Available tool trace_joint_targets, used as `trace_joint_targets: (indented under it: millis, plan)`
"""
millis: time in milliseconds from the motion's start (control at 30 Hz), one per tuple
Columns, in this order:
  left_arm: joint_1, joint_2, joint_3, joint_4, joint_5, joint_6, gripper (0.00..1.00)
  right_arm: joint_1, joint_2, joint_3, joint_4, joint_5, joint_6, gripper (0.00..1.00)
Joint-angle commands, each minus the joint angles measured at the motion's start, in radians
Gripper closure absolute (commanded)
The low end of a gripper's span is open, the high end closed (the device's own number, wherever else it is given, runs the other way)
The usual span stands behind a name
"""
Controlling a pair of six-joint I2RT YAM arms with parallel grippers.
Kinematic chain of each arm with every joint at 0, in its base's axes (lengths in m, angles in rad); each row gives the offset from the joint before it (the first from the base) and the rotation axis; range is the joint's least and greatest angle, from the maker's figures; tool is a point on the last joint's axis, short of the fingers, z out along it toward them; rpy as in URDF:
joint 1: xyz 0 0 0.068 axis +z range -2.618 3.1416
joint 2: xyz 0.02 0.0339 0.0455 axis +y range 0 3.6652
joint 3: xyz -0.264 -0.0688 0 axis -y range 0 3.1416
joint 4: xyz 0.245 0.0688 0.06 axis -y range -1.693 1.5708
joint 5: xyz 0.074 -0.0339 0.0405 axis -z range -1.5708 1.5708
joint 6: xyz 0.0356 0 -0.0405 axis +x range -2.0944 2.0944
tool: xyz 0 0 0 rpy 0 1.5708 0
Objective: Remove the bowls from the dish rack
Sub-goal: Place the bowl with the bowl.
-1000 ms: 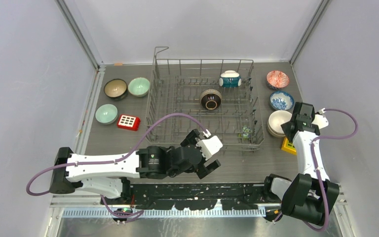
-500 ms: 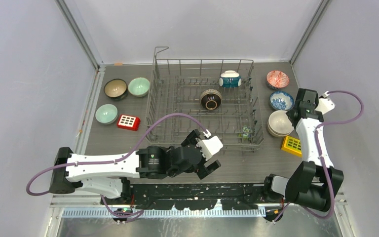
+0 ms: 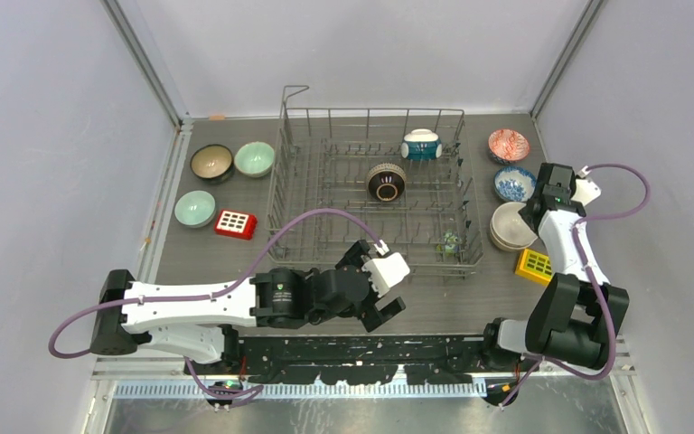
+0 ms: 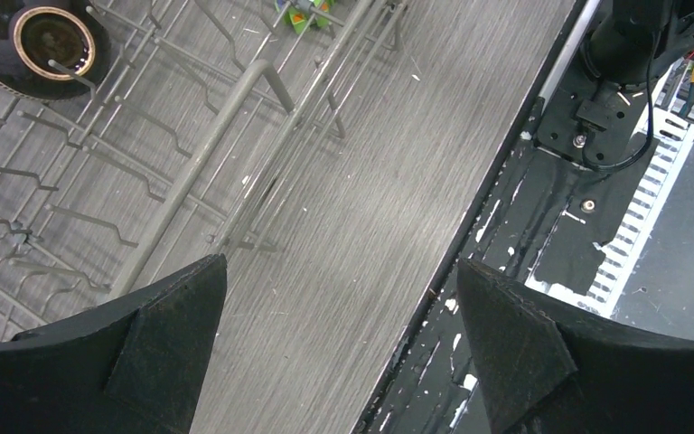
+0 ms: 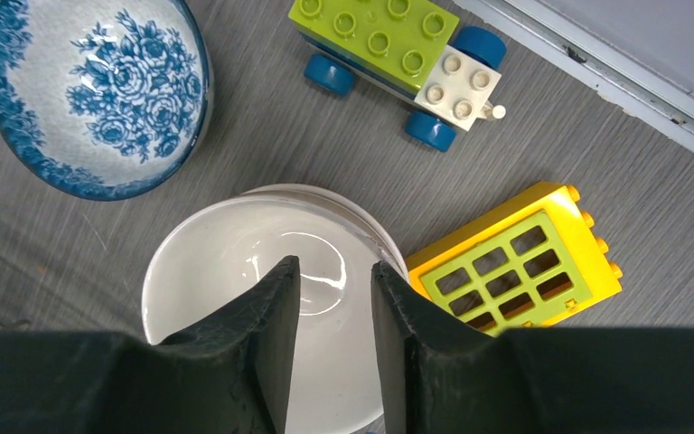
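Lifted the right gripper (image 3: 539,206) up the table over the last second, off the yellow block (image 3: 535,264) and toward the blue-and-white bowl (image 3: 515,183); barely stirred the left.

Nearest, hanging over bare table just short of the dish rack (image 3: 276,194): left gripper (image 3: 389,289), spread wide, empty. Farther right, poised above the cream bowl (image 5: 208,289) with fingers drawn narrow, gripping nothing.

Counted at least seven bowls outside the rack:
- On the left, two pale green bowls (image 3: 195,208) and a brown-rimmed bowl (image 3: 211,163).
- On the right, stacked cream bowls, blue-and-white, then the red patterned bowl (image 3: 508,145) farthest.

Left inside: the dark brown bowl (image 3: 386,182) tipped on its side mid-rack, and beyond it the teal-and-white bowl (image 3: 421,145) against the far wires. Judged mostly done, with two lifts remaining.
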Motion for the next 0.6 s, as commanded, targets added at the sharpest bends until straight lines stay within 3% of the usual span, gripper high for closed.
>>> trace_joint_targets:
  millis: [0, 567]
  plan:
    - [0.001, -0.014, -0.006, 0.065, 0.020, -0.020, 0.00, -0.003, 0.000, -0.009, 0.041, 0.021, -0.019, 0.62]
    - [0.001, 0.004, 0.000, 0.069, 0.046, -0.044, 0.00, -0.022, 0.015, -0.021, 0.047, -0.009, 0.017, 0.64]
